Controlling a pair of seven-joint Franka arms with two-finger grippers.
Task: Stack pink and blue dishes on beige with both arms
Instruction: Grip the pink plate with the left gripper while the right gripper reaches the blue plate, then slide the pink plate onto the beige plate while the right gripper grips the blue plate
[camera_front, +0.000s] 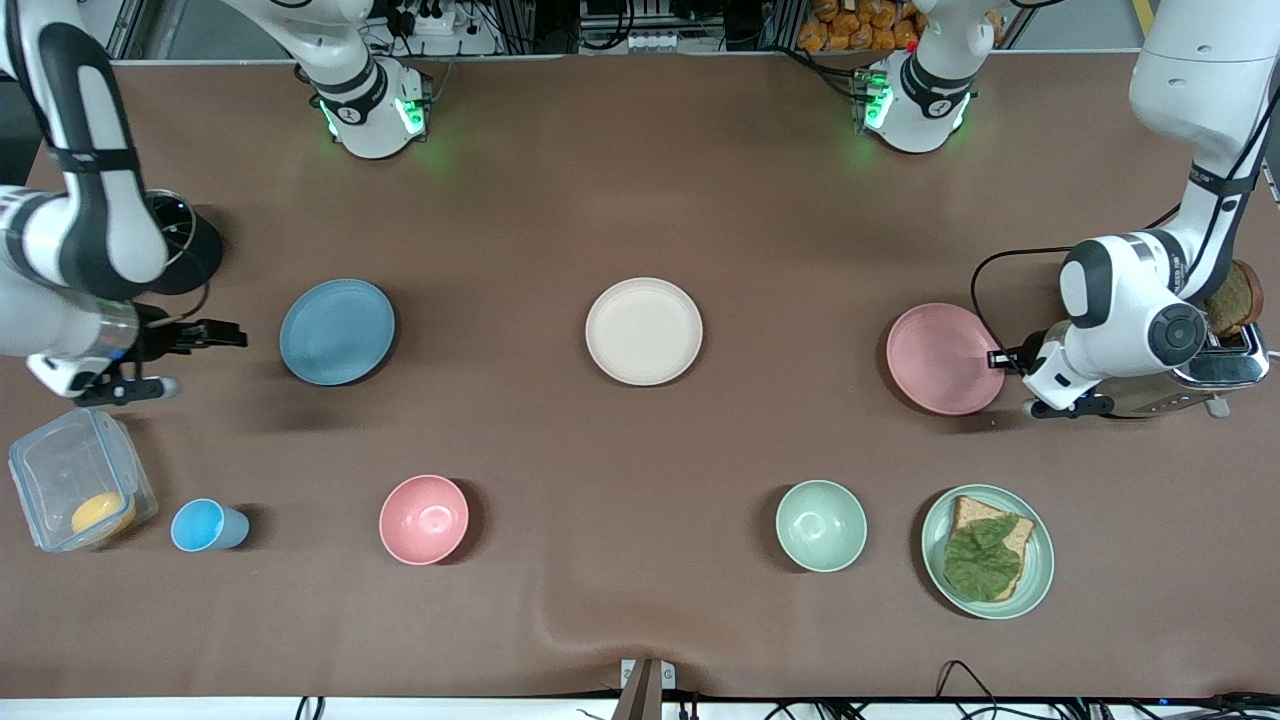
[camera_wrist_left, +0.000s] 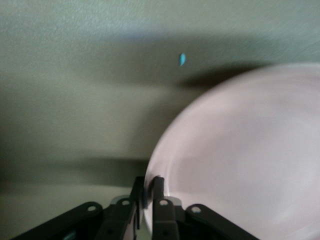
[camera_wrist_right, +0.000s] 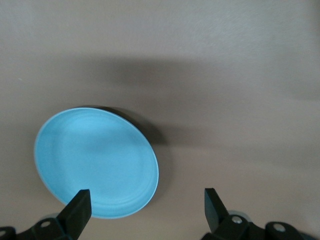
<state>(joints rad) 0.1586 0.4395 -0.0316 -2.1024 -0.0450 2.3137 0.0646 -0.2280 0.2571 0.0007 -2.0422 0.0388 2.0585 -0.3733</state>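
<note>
While my left end effector sits at the rim of the pink plate toward the left arm's end of the tabletop, I see in the left wrist view that its fingers are pinched together on that plate's edge, one on each face of the rim. Just beside this end effector, away from the plate, stands a metal toaster with a dark slice of bread sticking up from it. My right end effector hovers near the right arm's end of the tabletop with its fingers spread wide apart and nothing between them; the blue plate lies flat just beside it, toward the table's middle, not touched. Between the two end effectors, well apart from each, the beige plate rests bare on the brown cloth, in line with the pink and blue plates. Nearer to the front camera than the right end effector I see a clear lidded box with something yellow inside, a small blue cup and a deep pink bowl. Nearer to that camera than the left end effector are a pale green bowl and a green plate carrying toast topped with a leaf.
</note>
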